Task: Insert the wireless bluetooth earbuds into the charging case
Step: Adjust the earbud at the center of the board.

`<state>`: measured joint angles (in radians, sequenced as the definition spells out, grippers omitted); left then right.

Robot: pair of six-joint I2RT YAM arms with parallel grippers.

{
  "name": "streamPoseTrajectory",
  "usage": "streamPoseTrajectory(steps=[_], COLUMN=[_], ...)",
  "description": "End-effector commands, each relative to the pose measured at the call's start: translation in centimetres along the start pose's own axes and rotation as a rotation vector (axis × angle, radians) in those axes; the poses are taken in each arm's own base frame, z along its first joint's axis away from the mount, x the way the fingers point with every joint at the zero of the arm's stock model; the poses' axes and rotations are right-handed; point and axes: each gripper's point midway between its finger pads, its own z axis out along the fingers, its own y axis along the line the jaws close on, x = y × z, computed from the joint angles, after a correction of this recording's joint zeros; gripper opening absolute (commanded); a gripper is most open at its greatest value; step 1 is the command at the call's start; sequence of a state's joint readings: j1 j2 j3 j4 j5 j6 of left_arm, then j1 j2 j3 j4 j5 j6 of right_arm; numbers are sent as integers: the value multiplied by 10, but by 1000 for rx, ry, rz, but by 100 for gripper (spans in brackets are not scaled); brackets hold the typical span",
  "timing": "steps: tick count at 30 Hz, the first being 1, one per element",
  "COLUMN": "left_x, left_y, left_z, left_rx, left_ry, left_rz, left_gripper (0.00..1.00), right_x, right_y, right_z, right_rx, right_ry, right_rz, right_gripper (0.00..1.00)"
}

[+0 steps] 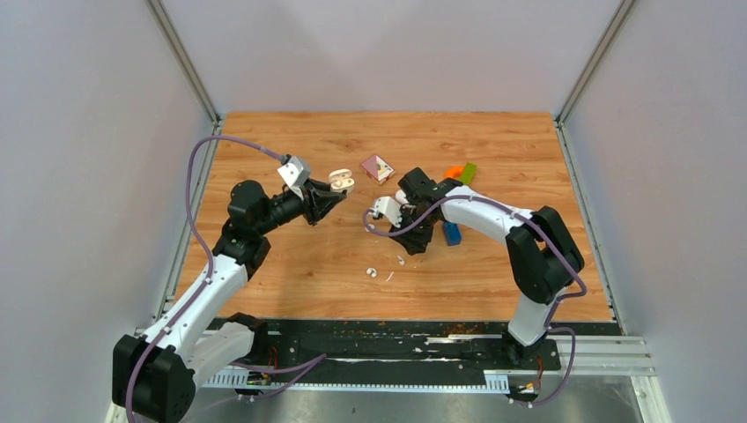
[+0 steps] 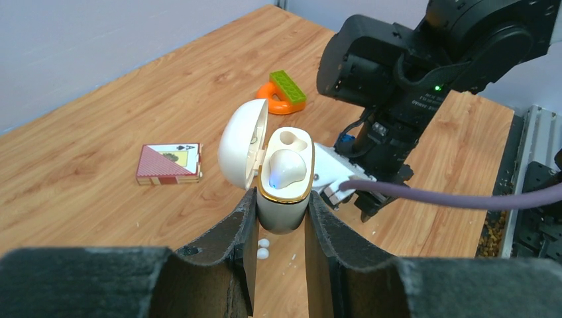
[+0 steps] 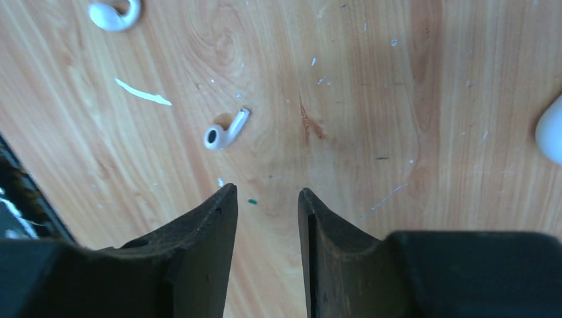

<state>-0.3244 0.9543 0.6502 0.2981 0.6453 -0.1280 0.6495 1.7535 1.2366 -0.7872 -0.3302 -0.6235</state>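
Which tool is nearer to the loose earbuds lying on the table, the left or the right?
Right. The right tool hangs open close to the earbuds; the left tool is farther off, raised, shut on the charging case.

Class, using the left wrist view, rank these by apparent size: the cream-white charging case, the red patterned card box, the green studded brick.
1. The cream-white charging case, largest, though nearest the camera, which enlarges it.
2. The red patterned card box.
3. The green studded brick, smallest here, and farthest away.
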Motion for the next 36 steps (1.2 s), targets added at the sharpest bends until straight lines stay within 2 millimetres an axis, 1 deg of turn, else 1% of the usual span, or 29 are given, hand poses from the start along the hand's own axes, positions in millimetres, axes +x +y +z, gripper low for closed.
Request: streamPoseTrajectory(steps=[1,3,6,8,12,14,17,19,21,23,28,33,36], left_x=[-33,-34,-31,-30,-30,-30,-30,-29,-28,-28,-31,-31,-31], left_y=[-1,-2,-3,-4,-4,-4,-3,-3,-2,-2,-2,-2,-2], left_z=[-4,-5,-7,-8,-8,-8,-7,-7,-6,-6,-6,-6,-6], left_rx=[-9,-9,-8,-5,-3,-5,-5,-5,-5,-5,-6,-6,-6], left_ry=[-65,-67,-57,-49,-41,-40,-39,-37,-36,-36,-41,-38,-37], left_rz=[60,61,53,52,55,55,54,51,49,45,49,49,50], left_gripper=[0,0,0,0,0,0,0,0,0,0,0,0,0], right_x=[11,13,7,1,-20,-32,-46,-53,-56,-55,-41,-35,-31], right_y=[-17,-21,-26,-28,-32,-30,-21,-15,-10,-6,0,-4,-6], right_z=[19,25,31,32,29,27,24,25,28,33,46,50,48], right_rx=[15,26,23,15,7,-9,-32,-38,-55,-77,-129,-124,-118], right_ry=[71,96,95,88,40,12,-17,-28,-29,-20,38,63,73], right_rz=[-234,-253,-257,-262,-258,-246,-251,-263,-268,-271,-266,-284,-287], right_gripper=[40,40,39,39,39,39,39,39,39,39,39,39,39])
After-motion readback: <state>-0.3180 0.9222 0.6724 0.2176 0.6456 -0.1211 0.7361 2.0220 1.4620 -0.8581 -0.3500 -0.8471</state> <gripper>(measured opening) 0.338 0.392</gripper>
